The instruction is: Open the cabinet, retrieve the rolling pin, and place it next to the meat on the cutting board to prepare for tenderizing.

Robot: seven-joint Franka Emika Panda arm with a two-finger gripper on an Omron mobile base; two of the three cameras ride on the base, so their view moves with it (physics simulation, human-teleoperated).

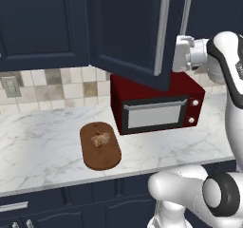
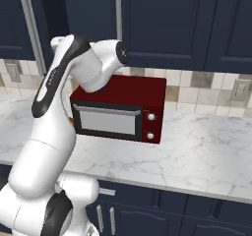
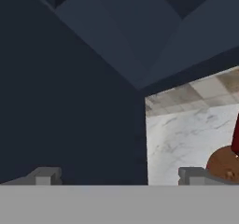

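Observation:
The cabinet's left door (image 1: pixel 128 27) stands swung out over the microwave, with its silver bar handle (image 1: pixel 162 37) facing me. My gripper (image 3: pixel 117 177) is open with nothing between its fingertips (image 3: pixel 44 176), close to the door's inner navy face (image 3: pixel 70 101). The grey hand (image 1: pixel 182 53) sits just behind the door's edge, beside the right door's handle (image 1: pixel 186 13). On the counter lies the oval brown cutting board (image 1: pixel 99 147) with the meat (image 1: pixel 100 138) on its far half. An edge of the board (image 3: pixel 223 164) appears in the hand view. The rolling pin is hidden.
A dark red microwave (image 1: pixel 156 109) stands on the marble counter (image 1: pixel 42 141) right of the board, under the open door. The cabinet's dark opening (image 2: pixel 54 14) lies behind my arm. Wall outlets (image 1: pixel 10 86) sit in the tiled backsplash. Navy drawers run below the counter.

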